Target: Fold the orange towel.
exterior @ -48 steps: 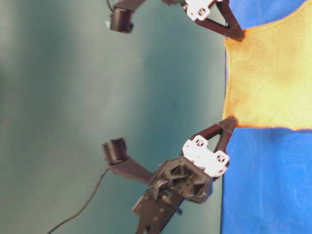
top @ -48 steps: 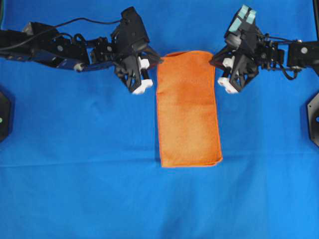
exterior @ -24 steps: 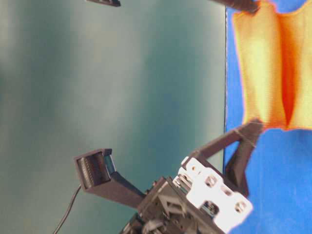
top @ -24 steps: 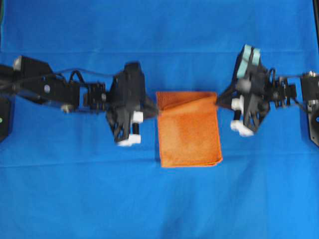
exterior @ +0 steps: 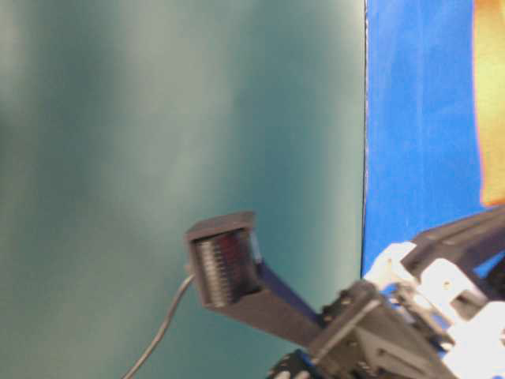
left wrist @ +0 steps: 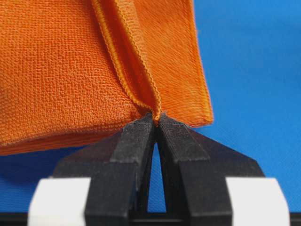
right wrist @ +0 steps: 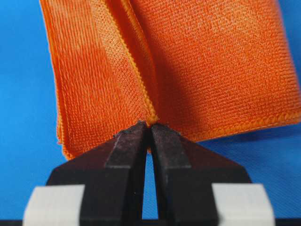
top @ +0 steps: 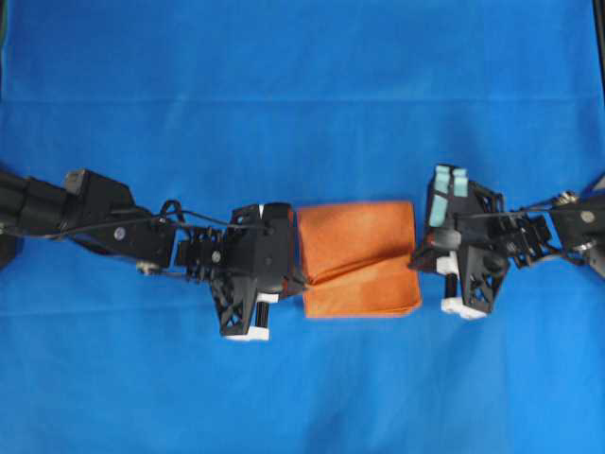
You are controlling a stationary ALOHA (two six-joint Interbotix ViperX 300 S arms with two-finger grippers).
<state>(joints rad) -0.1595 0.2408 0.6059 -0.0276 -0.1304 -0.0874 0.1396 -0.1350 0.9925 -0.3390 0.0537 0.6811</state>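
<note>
1. Both grippers have travelled from the 12 o'clock end of the blue table cloth (top: pixel 302 378) toward 6 o'clock, dragging the top edge of the bright-orange microfibre towel (top: pixel 357 248) with them, so the long strip seen a second ago is now a short, nearly square stack.
2. Seen from the left wrist, the black fingertips (left wrist: pixel 141 129) of the left gripper (left wrist: pixel 155 123) are pressed together on the stitched hem of the towel (left wrist: pixel 70 70), pinching a thin fold of it right at the tips.
3. From the right wrist, the fingertips (right wrist: pixel 162 132) of the right gripper (right wrist: pixel 149 126) are likewise clamped tight on the hem of the towel (right wrist: pixel 211 61), with a crease running up from the pinch point toward 12 o'clock.
4. Overhead, the left gripper (top: pixel 301 281) meets the towel at its 9 o'clock edge, low down, and the right gripper (top: pixel 416 257) meets it at the 3 o'clock edge.
5. A diagonal crease crosses the towel between the two pinch points; the carried layer lies over the lower layers, whose 6 o'clock edge shows beneath it.
6. The towel sits near the centre of the cloth, between the two black arms.
7. At table level the view is blurred; only a strip of orange (exterior: pixel 491 103) at the 2 o'clock corner and part of one arm at 5 o'clock can be made out.
</note>
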